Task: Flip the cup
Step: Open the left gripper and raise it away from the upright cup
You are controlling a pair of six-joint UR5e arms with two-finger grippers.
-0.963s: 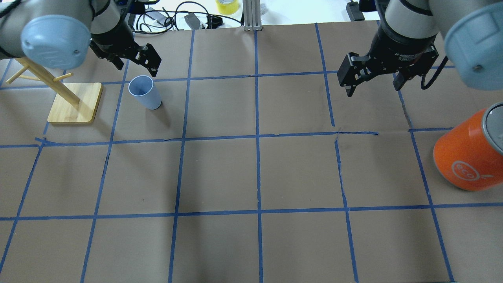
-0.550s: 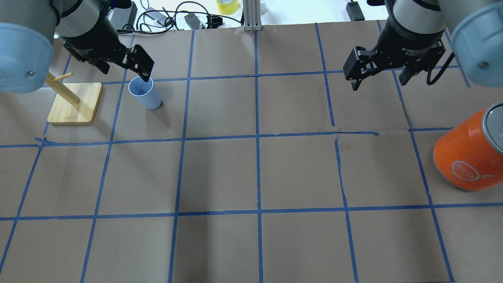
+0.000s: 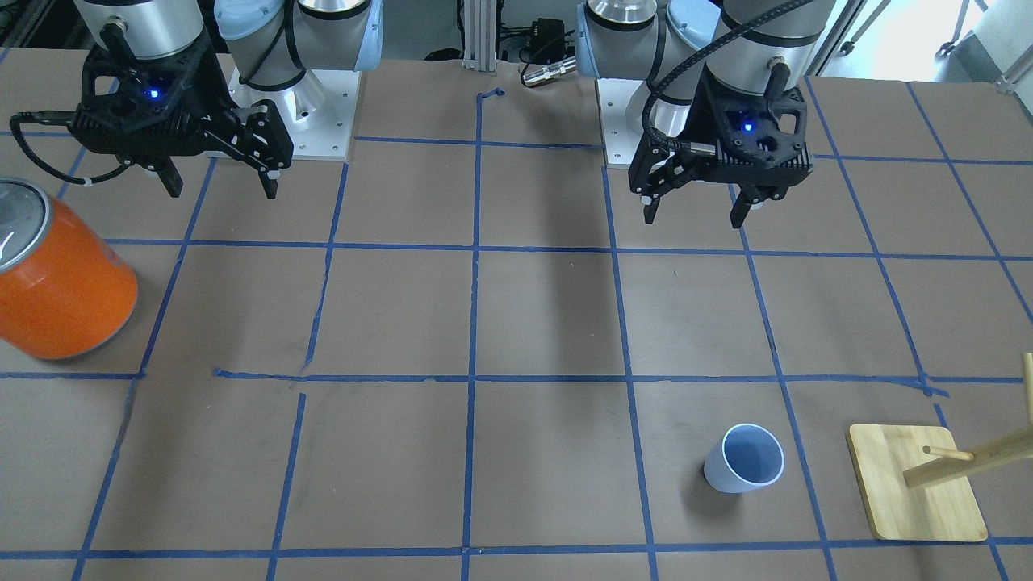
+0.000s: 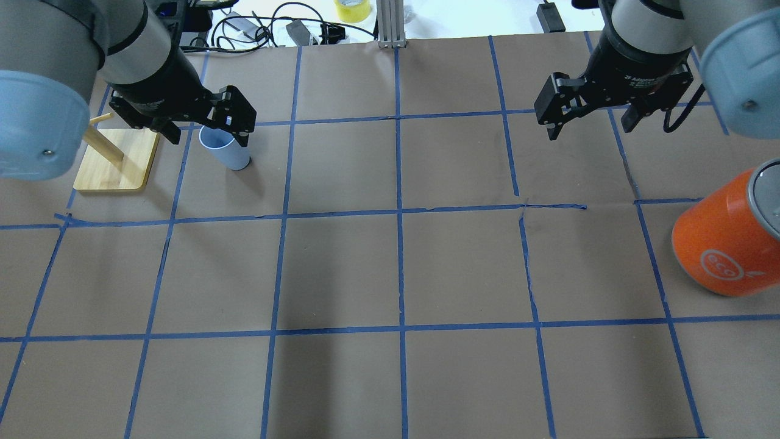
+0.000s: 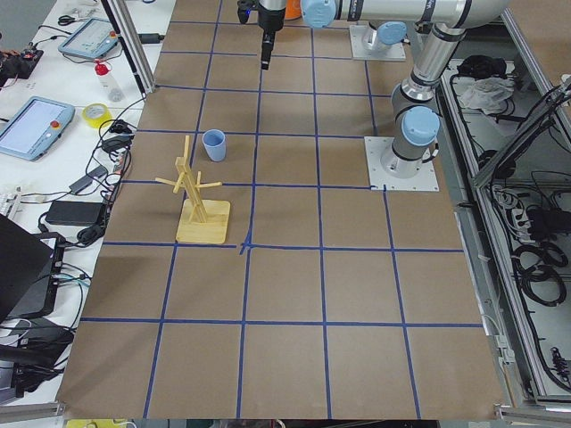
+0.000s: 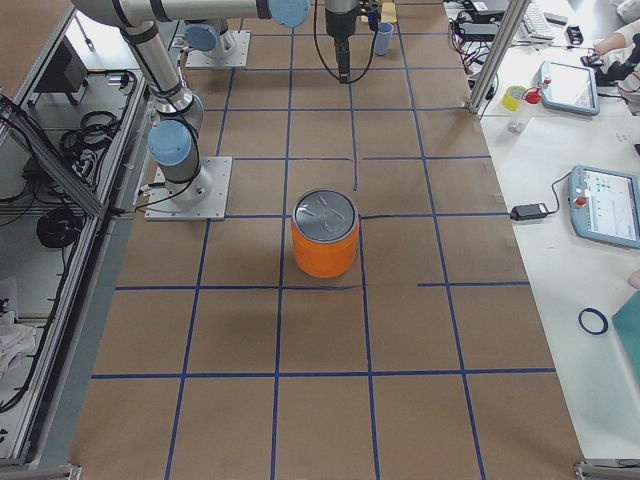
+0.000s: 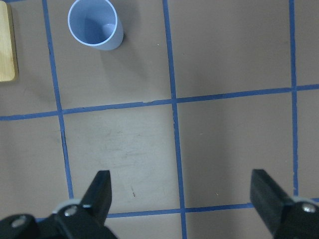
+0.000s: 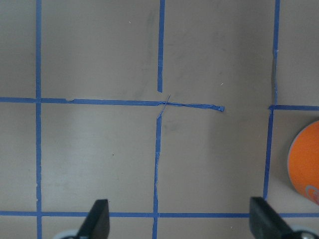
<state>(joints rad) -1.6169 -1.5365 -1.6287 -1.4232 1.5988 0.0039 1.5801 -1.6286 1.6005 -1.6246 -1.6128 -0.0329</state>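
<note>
The pale blue cup stands upright, mouth up, on the brown paper at the far left. It also shows in the overhead view, the exterior left view and the left wrist view. My left gripper is open and empty, high above the table. In the overhead view it covers the cup's rim; in the front view it hangs well on the robot's side of the cup. My right gripper is open and empty, high over the far right squares, and also shows in the front view.
A wooden peg rack stands just left of the cup, also in the front view. A large orange cylinder with a silver top stands at the right edge. Cables and a yellow tape roll lie beyond the far edge.
My left gripper has shifted over the cup in the overhead view and now hides its rim. The right gripper has barely moved. The cup has not moved.
</note>
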